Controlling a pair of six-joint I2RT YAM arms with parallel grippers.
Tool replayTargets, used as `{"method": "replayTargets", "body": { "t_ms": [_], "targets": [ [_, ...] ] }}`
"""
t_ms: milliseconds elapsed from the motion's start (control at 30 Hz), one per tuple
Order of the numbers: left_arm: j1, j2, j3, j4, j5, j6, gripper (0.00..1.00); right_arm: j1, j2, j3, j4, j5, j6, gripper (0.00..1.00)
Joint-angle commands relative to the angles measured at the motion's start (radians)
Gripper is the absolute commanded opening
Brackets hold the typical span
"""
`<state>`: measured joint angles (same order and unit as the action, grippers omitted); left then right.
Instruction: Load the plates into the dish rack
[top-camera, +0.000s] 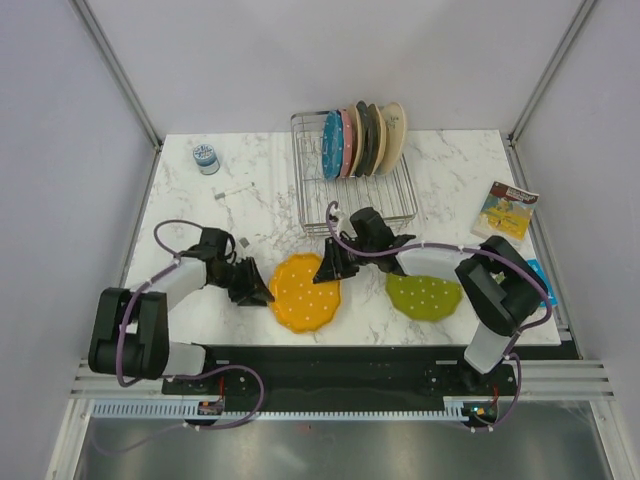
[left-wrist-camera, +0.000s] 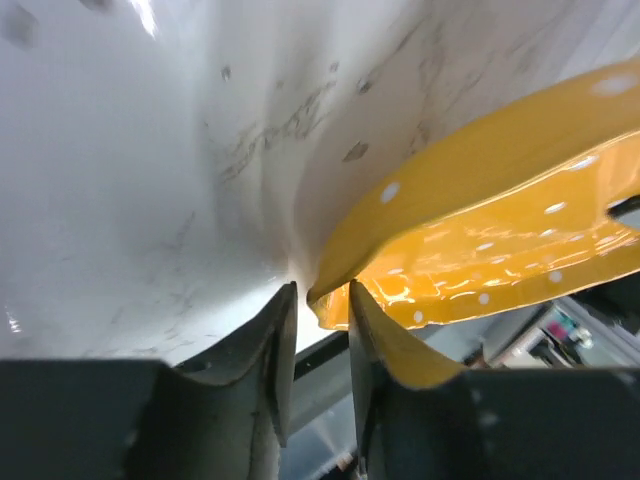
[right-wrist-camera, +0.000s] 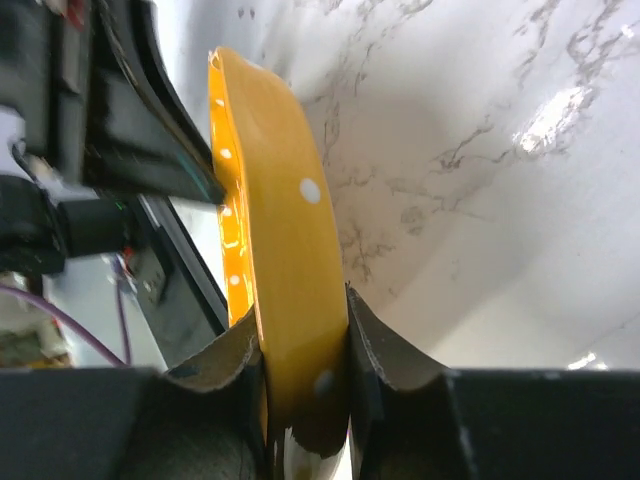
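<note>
My right fingers (right-wrist-camera: 385, 350) pinch the orange plate (right-wrist-camera: 285, 220) by its rim (stiff, glossy, probably slippery); left fingers (left-wrist-camera: 275, 340) straddle it, slack.

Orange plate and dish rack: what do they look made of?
The orange plate is glossy, with bright reflections and a thick, smooth rim. It could be glazed ceramic or melamine; the look leaves that open. The dish rack looks like thin, silvery metal wire with a slight shine.

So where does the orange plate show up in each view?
Top external: orange plate, low centre.
Left wrist: right half, rim reaching bottom centre.
Right wrist: centre, edge-on, running top to bottom.
Shared landmark: the white marble table behind it.
</note>
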<state>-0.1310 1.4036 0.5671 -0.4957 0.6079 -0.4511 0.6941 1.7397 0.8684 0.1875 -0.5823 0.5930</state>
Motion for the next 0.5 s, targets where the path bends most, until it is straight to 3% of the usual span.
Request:
{"method": "replayTargets", "body": {
  "t_ms": [0,133,233,333,433,467],
  "targets": [
    [0.077,-0.139,0.126,-0.015,-0.125,0.094,0.42,0.010,-0.126,0.179,-0.367,-0.071,-0.284,0.00],
    [0.123,-0.239,0.296,-0.102,-0.100,0.205,0.51,-0.010,-0.161,0.406,-0.581,-0.048,-0.452,0.00],
    [0.130,-0.313,0.396,-0.109,-0.079,0.311,0.55,-0.037,-0.131,0.634,-0.698,-0.040,-0.472,0.00],
    [0.130,-0.356,0.454,-0.083,-0.188,0.342,0.65,-0.048,-0.063,0.890,-0.744,-0.004,-0.466,0.00],
    [0.130,-0.350,0.481,-0.049,-0.293,0.339,0.64,-0.068,0.049,1.156,-0.747,0.116,-0.408,0.00],
    [0.130,-0.347,0.482,-0.029,-0.318,0.333,0.63,-0.074,0.105,1.273,-0.746,0.251,-0.401,0.00]
  ]
}}
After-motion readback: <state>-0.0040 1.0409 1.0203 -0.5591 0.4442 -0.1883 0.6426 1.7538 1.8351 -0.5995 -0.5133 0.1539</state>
